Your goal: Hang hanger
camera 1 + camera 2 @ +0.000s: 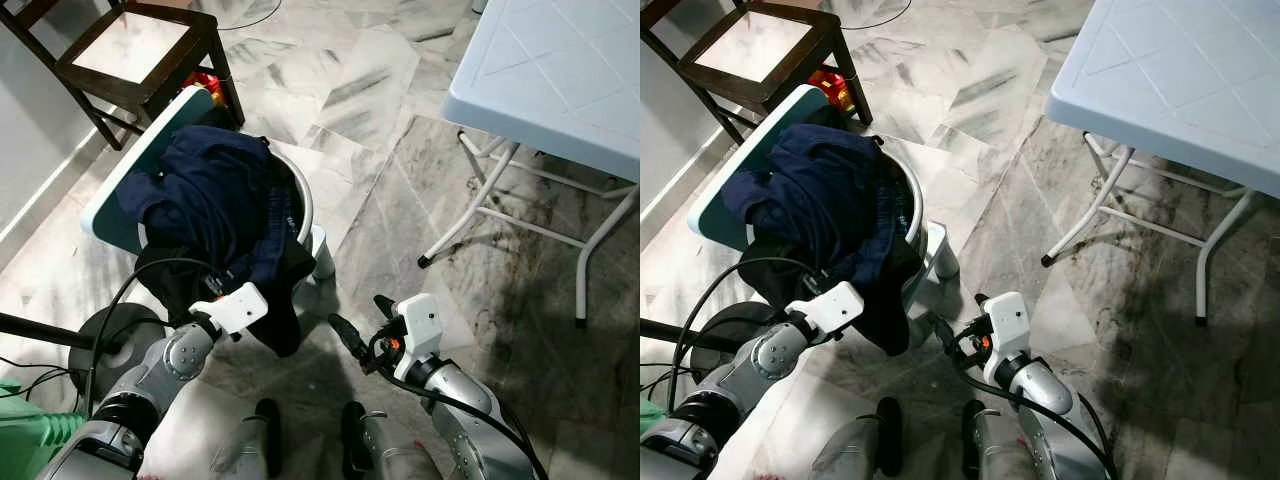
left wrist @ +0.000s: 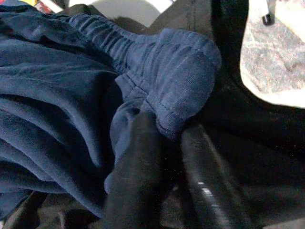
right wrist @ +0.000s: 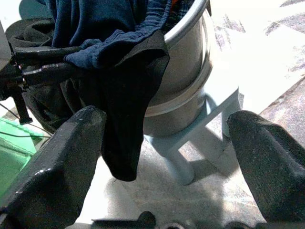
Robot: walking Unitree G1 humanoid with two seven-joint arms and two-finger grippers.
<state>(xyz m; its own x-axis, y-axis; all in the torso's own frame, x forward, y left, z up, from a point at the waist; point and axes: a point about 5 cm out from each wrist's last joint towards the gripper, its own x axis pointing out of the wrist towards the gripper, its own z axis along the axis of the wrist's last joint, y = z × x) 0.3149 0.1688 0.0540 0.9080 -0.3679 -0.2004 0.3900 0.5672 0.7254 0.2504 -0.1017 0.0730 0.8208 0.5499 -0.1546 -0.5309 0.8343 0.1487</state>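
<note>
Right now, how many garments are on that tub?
2 that I can tell apart: a navy garment heaped on top, pinched by the left hand, and a black garment draped over the tub rim. More may be hidden inside.

head eyes look down, wrists close on shared clothes (image 1: pixel 215 195), perhaps laundry

navy clothes (image 1: pixel 210 185) | black garment (image 1: pixel 285 300) | teal chair back | grey-veined marble floor (image 1: pixel 360 100) | white table (image 1: pixel 560 70)

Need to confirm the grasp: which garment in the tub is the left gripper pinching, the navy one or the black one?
The navy blue garment: the left gripper is shut on its ribbed hem; the black garment hangs beneath, over the tub's rim.
</note>
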